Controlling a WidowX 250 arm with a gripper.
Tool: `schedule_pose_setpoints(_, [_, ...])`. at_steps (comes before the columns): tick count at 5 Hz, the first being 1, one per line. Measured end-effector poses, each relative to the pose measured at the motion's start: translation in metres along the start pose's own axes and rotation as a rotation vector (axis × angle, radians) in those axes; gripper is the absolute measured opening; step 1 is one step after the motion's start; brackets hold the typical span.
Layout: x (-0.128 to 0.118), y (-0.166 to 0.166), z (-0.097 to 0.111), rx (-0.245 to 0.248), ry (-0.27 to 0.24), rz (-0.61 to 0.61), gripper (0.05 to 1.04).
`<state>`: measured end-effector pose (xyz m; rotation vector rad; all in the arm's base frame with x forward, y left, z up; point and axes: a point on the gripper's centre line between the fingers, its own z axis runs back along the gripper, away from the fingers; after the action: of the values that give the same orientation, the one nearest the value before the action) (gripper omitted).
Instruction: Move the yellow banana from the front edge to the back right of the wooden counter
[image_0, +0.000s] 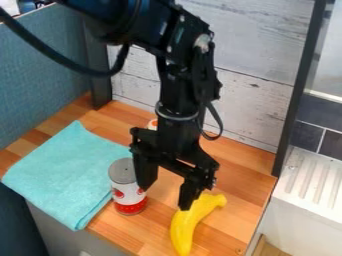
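The black gripper (164, 196) hangs over the wooden counter with its fingers spread wide apart and nothing between them. Its left finger is beside the can (129, 186), which stands upright, grey on top with a white and red label; whether they touch I cannot tell. The right finger overlaps the upper part of a yellow banana (188, 223) lying on the counter near the front edge. A folded turquoise cloth (61, 170) lies flat to the left of the can. Behind the gripper, a small part of a white and orange object (153, 124) shows.
The wooden counter (239, 172) has a blue-grey panel (43, 70) on its left and a whitewashed plank wall (254, 95) behind. Dark posts rise at the back left and right. A white ribbed drainboard (312, 177) lies beyond the right edge.
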<state>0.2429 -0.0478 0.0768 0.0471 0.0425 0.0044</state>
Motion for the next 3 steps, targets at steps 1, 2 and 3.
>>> schedule_pose_setpoints(1, [0.006,-0.002,-0.014,0.002,0.025,0.000,0.996])
schedule_pose_setpoints(2, [0.013,-0.007,-0.026,-0.011,0.039,0.009,0.996])
schedule_pose_setpoints(3, [0.020,-0.015,-0.038,-0.042,0.068,-0.004,0.996])
